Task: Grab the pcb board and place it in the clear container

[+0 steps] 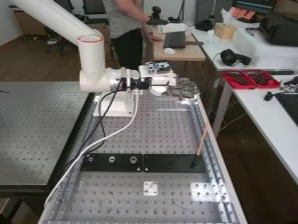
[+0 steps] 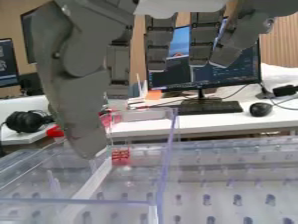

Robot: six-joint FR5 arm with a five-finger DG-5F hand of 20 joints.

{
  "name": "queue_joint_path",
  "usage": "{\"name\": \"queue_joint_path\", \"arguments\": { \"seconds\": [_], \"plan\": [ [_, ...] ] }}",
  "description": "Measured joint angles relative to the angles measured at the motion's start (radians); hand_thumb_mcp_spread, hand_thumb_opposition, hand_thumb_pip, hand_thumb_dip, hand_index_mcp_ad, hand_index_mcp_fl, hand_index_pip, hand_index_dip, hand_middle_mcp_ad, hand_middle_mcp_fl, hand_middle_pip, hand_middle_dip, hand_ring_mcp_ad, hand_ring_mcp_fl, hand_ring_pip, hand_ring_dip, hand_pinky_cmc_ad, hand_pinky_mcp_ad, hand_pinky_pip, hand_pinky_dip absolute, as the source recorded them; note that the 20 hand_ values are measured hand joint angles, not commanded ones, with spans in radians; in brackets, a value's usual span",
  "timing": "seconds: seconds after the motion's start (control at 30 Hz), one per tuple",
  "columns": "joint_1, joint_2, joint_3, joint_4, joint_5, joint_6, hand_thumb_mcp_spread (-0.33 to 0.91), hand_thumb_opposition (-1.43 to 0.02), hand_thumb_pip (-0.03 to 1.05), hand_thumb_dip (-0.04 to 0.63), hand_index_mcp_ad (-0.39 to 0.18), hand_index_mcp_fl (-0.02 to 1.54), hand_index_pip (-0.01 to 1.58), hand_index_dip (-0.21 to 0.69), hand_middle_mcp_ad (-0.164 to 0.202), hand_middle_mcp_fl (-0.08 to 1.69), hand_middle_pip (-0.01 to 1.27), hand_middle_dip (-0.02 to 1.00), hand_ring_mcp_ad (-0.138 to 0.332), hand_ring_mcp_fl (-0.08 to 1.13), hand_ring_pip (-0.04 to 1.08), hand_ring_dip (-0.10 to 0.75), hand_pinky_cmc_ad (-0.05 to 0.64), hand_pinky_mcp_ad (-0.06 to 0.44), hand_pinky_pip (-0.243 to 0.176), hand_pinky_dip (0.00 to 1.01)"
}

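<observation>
Over the far right part of the perforated bench, the dark grey hand (image 1: 181,90) is held out level from the wrist. In the wrist view the hand (image 2: 73,82) has its fingers hanging fairly straight, with the thumb apart from them and nothing held between. Below the thumb stands the clear container (image 2: 166,167), its transparent walls rising from the bench. A small red board (image 2: 121,156), which looks like the pcb, shows through the container's walls; I cannot tell whether it lies inside or behind them.
A dark strip (image 1: 110,162) crosses the bench, with a thin orange-handled tool (image 1: 202,141) at its right end. Nearer lies a small white plate (image 1: 150,188). Along the right runs a white table (image 1: 256,107) bearing red trays (image 1: 249,80), headphones (image 1: 234,58) and a keyboard.
</observation>
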Motion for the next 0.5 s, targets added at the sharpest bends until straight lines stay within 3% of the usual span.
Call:
{"name": "queue_joint_path", "arguments": {
  "seconds": [0.23, 0.37, 0.47, 0.5],
  "plan": [
    [-0.004, 0.020, -0.015, 0.011, 0.001, 0.011, 0.56, -0.82, 0.41, 0.253, -0.169, 0.05, 1.02, 0.164, 0.019, 0.01, 0.14, 0.16, 0.185, 0.03, 0.09, 0.021, 0.307, 0.148, -0.075, 0.19],
    [-0.020, 0.086, -0.046, 0.019, 0.009, 0.025, 0.55, -0.81, 0.41, 0.253, -0.168, 0.06, 1.01, 0.164, 0.019, 0.01, 0.14, 0.16, 0.182, 0.03, 0.09, 0.021, 0.307, 0.150, -0.075, 0.19],
    [-0.039, 0.146, -0.071, 0.009, 0.012, 0.031, 0.53, -0.81, 0.41, 0.253, -0.168, 0.06, 0.93, 0.164, 0.019, 0.01, 0.14, 0.16, 0.183, 0.02, 0.09, 0.021, 0.307, 0.152, -0.075, 0.19],
    [-0.048, 0.164, -0.079, 0.000, 0.013, 0.033, 0.52, -0.80, 0.41, 0.253, -0.162, 0.05, 0.83, 0.164, 0.016, 0.00, 0.14, 0.16, 0.183, 0.02, 0.09, 0.021, 0.304, 0.152, -0.075, 0.19]
  ]
}}
